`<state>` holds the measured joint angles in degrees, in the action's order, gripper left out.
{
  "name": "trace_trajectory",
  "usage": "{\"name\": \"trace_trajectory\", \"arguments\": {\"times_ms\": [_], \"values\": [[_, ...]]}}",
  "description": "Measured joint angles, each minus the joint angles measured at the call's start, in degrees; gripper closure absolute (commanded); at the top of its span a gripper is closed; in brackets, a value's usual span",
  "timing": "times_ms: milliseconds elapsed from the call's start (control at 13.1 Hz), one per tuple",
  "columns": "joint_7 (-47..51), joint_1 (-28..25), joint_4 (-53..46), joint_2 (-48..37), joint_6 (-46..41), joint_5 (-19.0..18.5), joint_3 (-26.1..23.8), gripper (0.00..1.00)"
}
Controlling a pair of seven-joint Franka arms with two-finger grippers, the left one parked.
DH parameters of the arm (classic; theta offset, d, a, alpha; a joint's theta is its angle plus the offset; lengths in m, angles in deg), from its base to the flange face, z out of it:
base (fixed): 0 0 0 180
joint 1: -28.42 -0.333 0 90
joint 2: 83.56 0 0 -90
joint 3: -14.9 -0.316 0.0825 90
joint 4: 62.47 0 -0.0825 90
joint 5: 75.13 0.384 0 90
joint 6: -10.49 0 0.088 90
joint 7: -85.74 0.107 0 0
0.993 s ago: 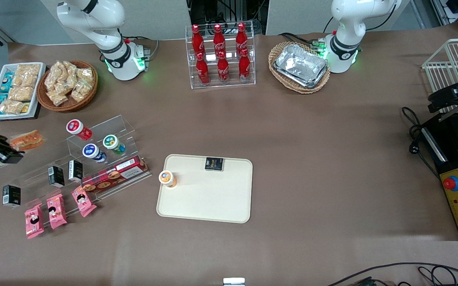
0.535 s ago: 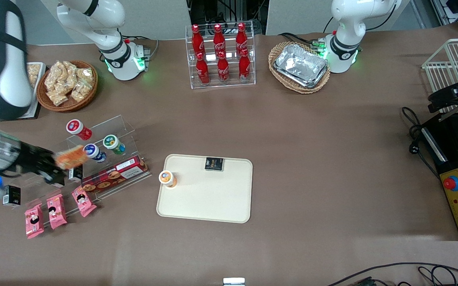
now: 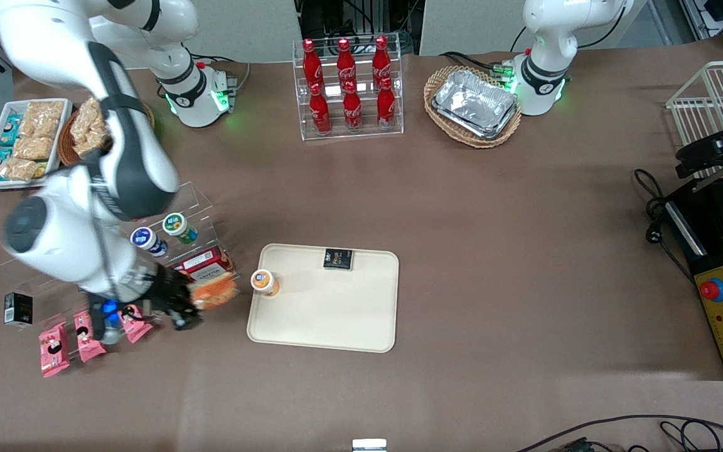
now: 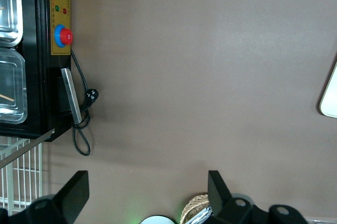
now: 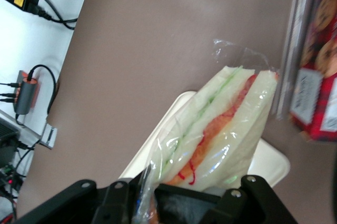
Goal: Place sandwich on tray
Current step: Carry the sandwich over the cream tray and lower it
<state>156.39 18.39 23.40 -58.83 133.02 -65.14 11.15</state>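
- Your gripper [image 3: 195, 304] hangs above the bench, clamped on the sandwich [image 3: 212, 292]; in the right wrist view the wrapped wedge [image 5: 221, 129] sits pinched between the two black fingers, filling stripe running lengthwise away from them.
- The sandwich is therefore in the air, not on anything, just beside the red biscuit box [image 3: 201, 263] and the pink snack packets [image 3: 88, 329] below the arm.
- The cream tray [image 3: 327, 320] lies just ahead of the gripper, toward the parked arm's end of the bench; its near corner shows under the sandwich in the right wrist view [image 5: 274, 163].
- Two things already occupy the tray: an orange-lidded cup [image 3: 264, 282] at the edge closest to your gripper, and a small black carton [image 3: 338, 258] farther on.
- Judging from this, you need to carry the wedge sideways past that cup and lower it over the bare middle of the tray; brushing the cup is the likely risk.
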Motion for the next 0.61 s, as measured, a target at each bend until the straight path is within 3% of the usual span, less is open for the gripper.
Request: {"name": "trace_trajectory", "arguments": {"times_ms": [611], "values": [[19.64,-20.80,-0.41,8.68,14.59,-0.01,12.85,1.00]]}}
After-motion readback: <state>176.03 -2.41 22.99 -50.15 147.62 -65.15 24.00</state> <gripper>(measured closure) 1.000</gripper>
